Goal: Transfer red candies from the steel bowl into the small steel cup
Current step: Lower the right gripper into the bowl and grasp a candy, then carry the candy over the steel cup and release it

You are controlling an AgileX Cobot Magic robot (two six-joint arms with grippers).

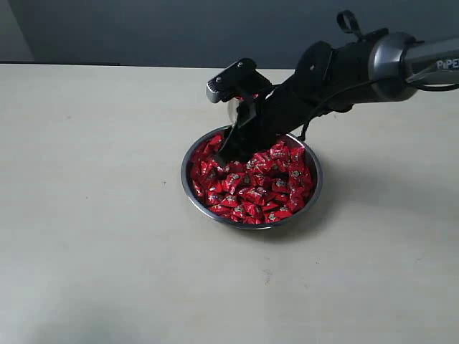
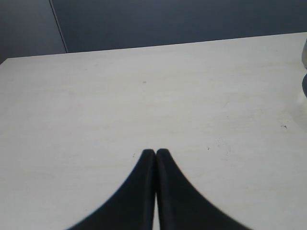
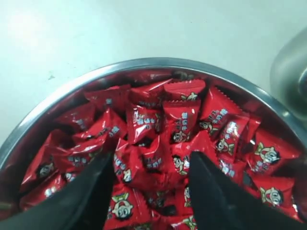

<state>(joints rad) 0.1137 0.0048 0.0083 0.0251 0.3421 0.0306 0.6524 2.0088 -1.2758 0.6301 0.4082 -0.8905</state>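
Right wrist view: red candies fill the steel bowl, heaped several deep. The right end effector is spread, its two dark fingers lowered onto the heap with several candies lying between them; none is visibly pinched. The small steel cup stands just beside the bowl's rim, blurred at the frame edge; in the exterior view it is mostly hidden behind the right arm. Bowl and cup rest on the pale bench. Left wrist view: the left end effector has its fingertips pressed together above the bench surface.
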